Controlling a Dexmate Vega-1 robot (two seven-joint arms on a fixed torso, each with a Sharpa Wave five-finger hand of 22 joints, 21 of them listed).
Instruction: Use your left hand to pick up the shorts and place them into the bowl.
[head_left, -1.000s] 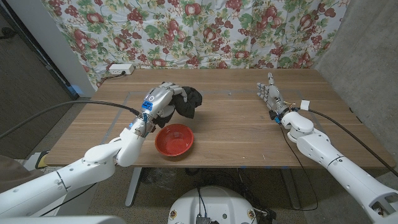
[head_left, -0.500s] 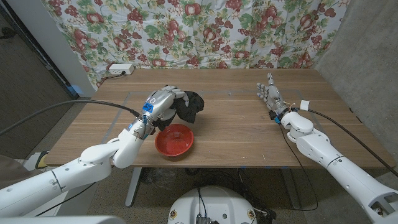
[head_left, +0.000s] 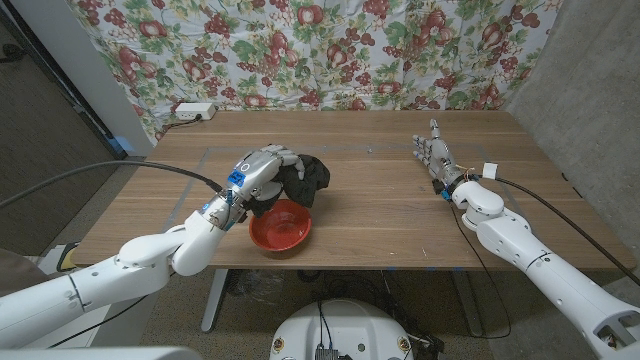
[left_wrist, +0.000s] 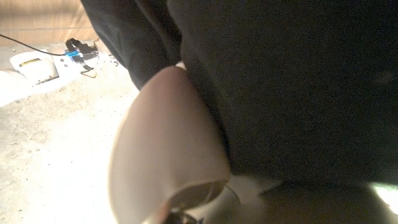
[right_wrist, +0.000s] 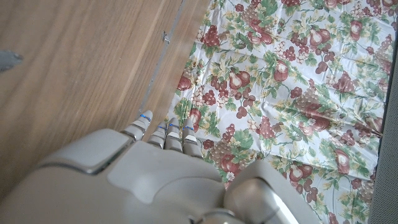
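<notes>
Currently the left hand (head_left: 262, 172) grips the crumpled black fabric shorts (head_left: 306, 177) just above the round red bowl (head_left: 280, 224). The right hand (head_left: 434, 155) is released, fingers extended, over the wooden surface (head_left: 380, 215).

Wooden table (head_left: 380, 215), plank grain running left to right, light legs just visible beneath its near edge. Behind it hangs a cloth backdrop (head_left: 330, 50) printed with red fruit and green leaves on white, spanning most of the far side; the same print shows in the right wrist view (right_wrist: 292, 81) past the table's edge. A dark panel (head_left: 40, 110) stands at far left with a pale blue-lit strip beside it, a grey rough wall (head_left: 590, 90) closes the right side, a white power strip (head_left: 195, 111) lies at the table's far left corner, and dull carpet-like floor (head_left: 130, 215) shows left of the table.
</notes>
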